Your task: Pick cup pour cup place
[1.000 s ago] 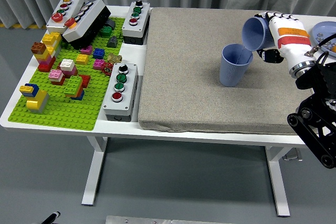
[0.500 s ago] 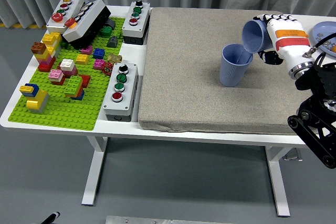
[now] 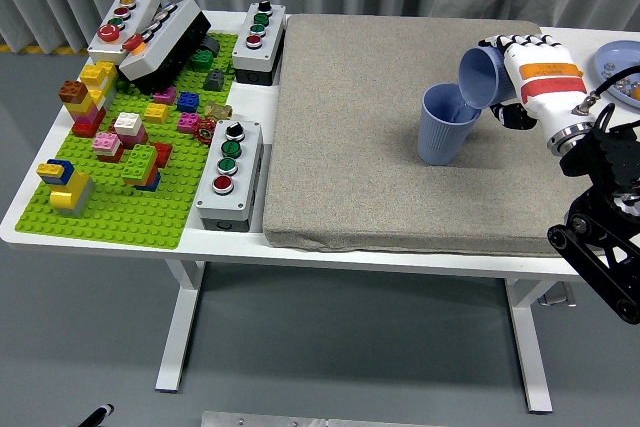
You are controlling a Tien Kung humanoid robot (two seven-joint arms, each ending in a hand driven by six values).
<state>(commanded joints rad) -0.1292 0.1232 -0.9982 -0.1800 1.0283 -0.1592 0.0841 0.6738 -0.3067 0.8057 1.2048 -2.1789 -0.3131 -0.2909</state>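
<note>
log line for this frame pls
phase: pour | right hand: grips tilted cup, mouth over upright cup on grey mat | left hand: not visible

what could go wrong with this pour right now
1. The right hand holds the tilted blue ribbed cup with its mouth over only the right edge of the upright blue ribbed cup; anything poured could miss and land on the grey fabric mat.
2. The two rims look very close, so a lower tilt might knock the standing cup over.
3. The standing cup rests on soft mat with nothing bracing it.
</note>
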